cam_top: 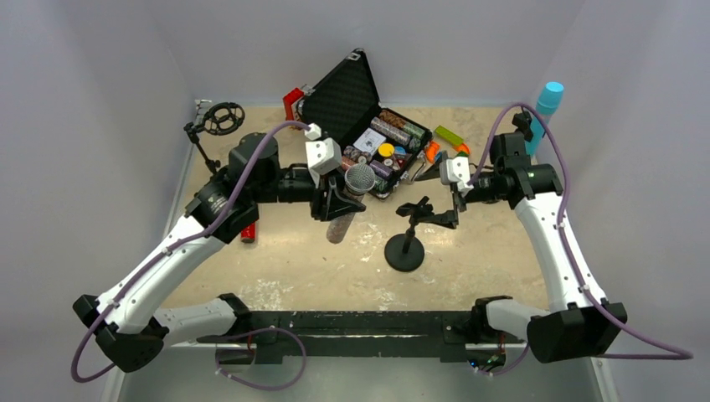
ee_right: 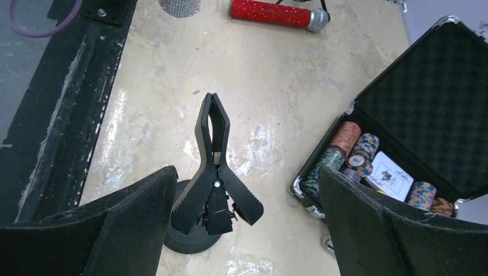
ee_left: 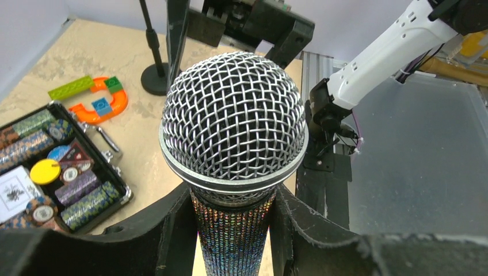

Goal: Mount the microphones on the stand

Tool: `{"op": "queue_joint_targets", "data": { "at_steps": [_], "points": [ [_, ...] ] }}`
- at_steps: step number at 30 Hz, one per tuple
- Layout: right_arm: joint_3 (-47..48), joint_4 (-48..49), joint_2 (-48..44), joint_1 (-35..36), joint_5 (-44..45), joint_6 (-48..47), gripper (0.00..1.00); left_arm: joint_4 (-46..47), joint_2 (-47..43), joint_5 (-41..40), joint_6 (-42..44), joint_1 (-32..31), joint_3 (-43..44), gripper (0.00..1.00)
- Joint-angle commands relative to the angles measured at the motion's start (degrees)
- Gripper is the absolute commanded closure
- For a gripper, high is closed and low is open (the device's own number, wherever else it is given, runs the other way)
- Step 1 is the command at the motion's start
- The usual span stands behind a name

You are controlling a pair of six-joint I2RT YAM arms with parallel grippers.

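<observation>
My left gripper [ee_left: 233, 233] is shut on the glittery silver microphone [ee_left: 233, 115], holding its sparkly body just under the grey mesh head. In the top view this microphone [cam_top: 348, 205] hangs tilted above the table, left of the stand [cam_top: 405, 249]. The stand's black spring clip [ee_right: 214, 155] is closed and empty on its round base [ee_right: 187, 241]. My right gripper [ee_right: 247, 230] stands wide open on either side of the clip's handles, gripping nothing. The red microphone [ee_right: 275, 14] lies on the table beyond; my left arm partly hides it [cam_top: 248, 233]. A light blue bottle [cam_top: 548, 102] stands at the back right wall.
An open black case [cam_top: 345, 90] of poker chips sits at the back centre, close to the clip. Coloured toy bricks [ee_left: 95, 95] lie beside it. A second stand with a round shock mount [cam_top: 219, 118] is at the back left. The black rail [cam_top: 352, 325] runs along the near edge.
</observation>
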Motion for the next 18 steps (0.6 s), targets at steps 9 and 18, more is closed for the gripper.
{"op": "queue_joint_targets", "data": {
  "at_steps": [9,18],
  "points": [
    [-1.82,-7.20,3.86,-0.47,-4.59,-6.10,0.21,19.88,10.97,11.50,-5.38,-0.72,5.07,1.00],
    [-3.27,-8.89,4.09,-2.56,-6.33,-8.62,0.23,24.12,17.38,13.29,-7.77,-1.57,8.27,1.00]
  ]
}}
